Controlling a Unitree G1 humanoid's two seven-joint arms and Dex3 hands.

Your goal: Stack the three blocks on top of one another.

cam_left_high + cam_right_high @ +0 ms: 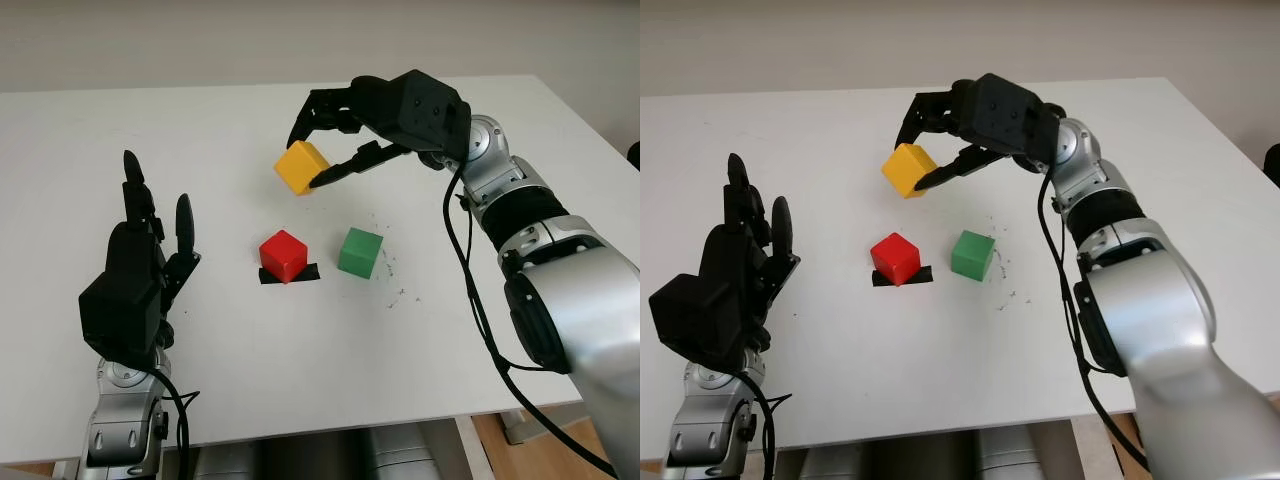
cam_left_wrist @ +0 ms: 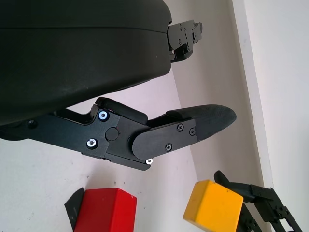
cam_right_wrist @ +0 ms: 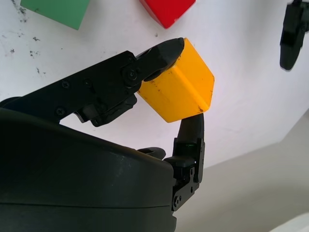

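Observation:
My right hand (image 1: 318, 150) holds the yellow block (image 1: 301, 166) in the air, fingers shut on it, above and slightly behind the red block (image 1: 283, 255). In the right wrist view the yellow block (image 3: 179, 86) is pinched between a thumb and a finger. The red block sits on a patch of black tape (image 1: 305, 274) on the white table (image 1: 220, 330). A green block (image 1: 360, 251) stands just to its right, apart from it. My left hand (image 1: 150, 250) is open, held about level at the left side of the table.
Small dark specks (image 1: 392, 268) mark the table right of the green block. The table's front edge (image 1: 330, 425) runs close to my body, and its right edge (image 1: 590, 120) lies beyond the right arm.

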